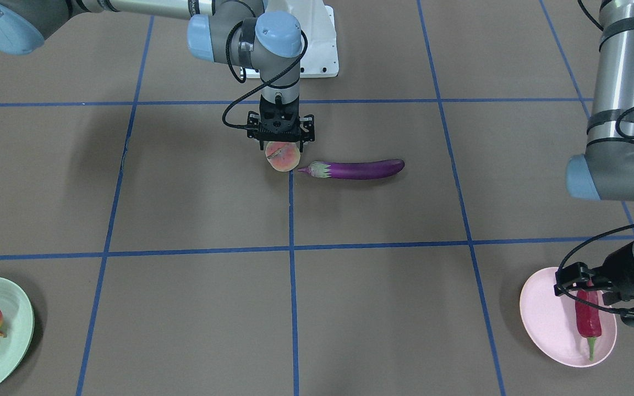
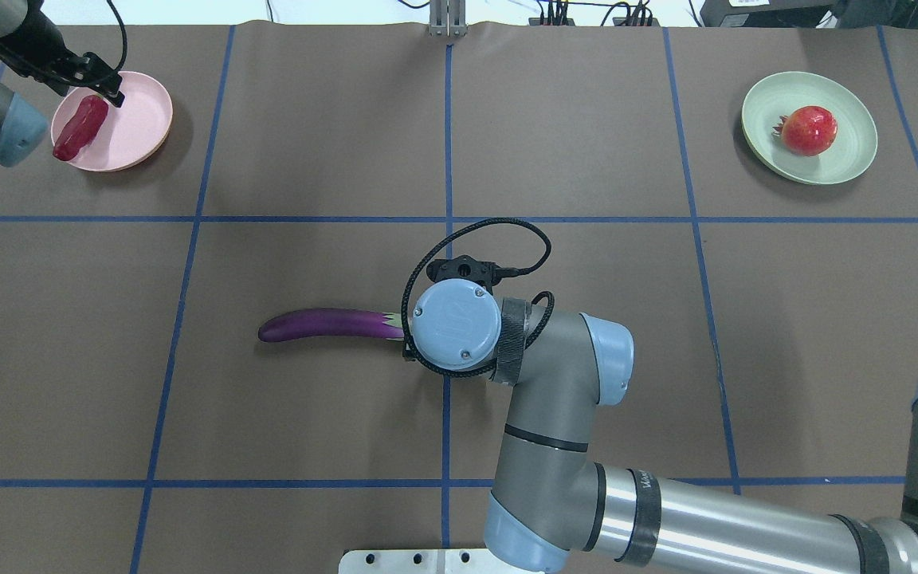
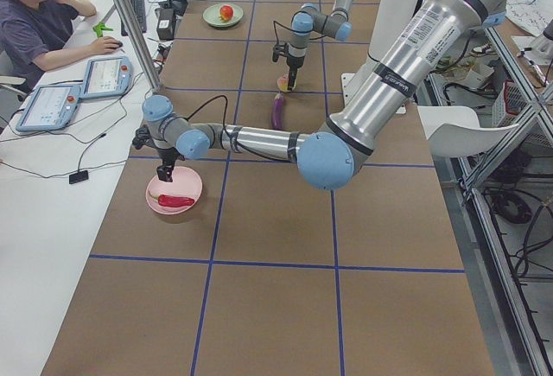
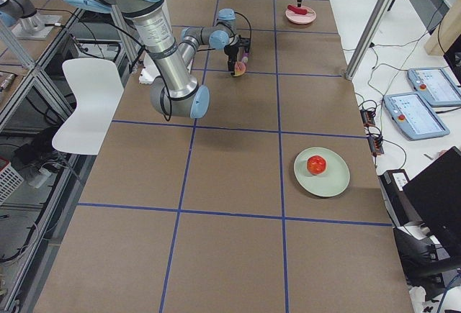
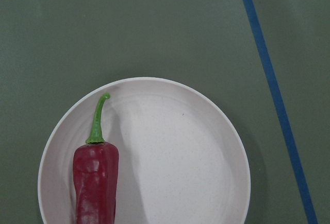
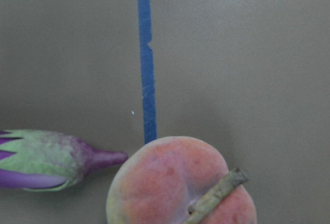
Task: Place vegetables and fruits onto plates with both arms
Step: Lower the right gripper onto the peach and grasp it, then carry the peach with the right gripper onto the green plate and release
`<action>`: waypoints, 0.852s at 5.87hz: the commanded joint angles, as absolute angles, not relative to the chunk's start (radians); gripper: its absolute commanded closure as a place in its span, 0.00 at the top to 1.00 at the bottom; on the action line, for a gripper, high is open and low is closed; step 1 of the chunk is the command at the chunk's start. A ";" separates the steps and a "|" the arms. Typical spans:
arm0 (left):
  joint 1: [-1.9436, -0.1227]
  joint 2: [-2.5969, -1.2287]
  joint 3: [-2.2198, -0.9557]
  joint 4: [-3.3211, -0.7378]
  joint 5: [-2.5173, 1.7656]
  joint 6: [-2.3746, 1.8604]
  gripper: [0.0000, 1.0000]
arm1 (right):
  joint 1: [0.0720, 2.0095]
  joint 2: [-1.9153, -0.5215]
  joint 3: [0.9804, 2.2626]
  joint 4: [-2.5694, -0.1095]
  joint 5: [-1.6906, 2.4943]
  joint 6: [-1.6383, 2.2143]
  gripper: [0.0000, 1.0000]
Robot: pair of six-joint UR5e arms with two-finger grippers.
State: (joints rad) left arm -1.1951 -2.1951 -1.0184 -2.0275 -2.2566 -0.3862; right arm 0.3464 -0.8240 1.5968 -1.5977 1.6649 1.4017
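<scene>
My right gripper stands upright over the peach, its fingers still wide open at the fruit's sides; the peach fills the bottom of the right wrist view. The purple eggplant lies beside it on the table, cap tip almost touching the peach. From overhead my right wrist hides the peach, and the eggplant shows to its left. The red chili pepper lies on the pink plate, with my left gripper open just above it. The pomegranate rests on the green plate.
Blue tape lines divide the brown table into squares. The white pedestal base sits at the robot's edge. A person sits at a side desk with tablets. A white chair stands behind the robot.
</scene>
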 commanded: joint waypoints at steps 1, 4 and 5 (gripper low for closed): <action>-1.195 -2.195 -1.019 -2.028 -2.256 -0.388 1.00 | 0.391 -0.825 1.612 -1.601 1.672 1.394 0.00; -1.195 -2.197 -1.026 -2.029 -2.256 -0.394 1.00 | 0.655 -0.821 1.605 -1.605 1.830 1.182 0.00; -1.186 -2.197 -1.075 -2.029 -2.256 -0.514 1.00 | 0.763 -0.818 1.542 -1.600 1.904 1.046 0.00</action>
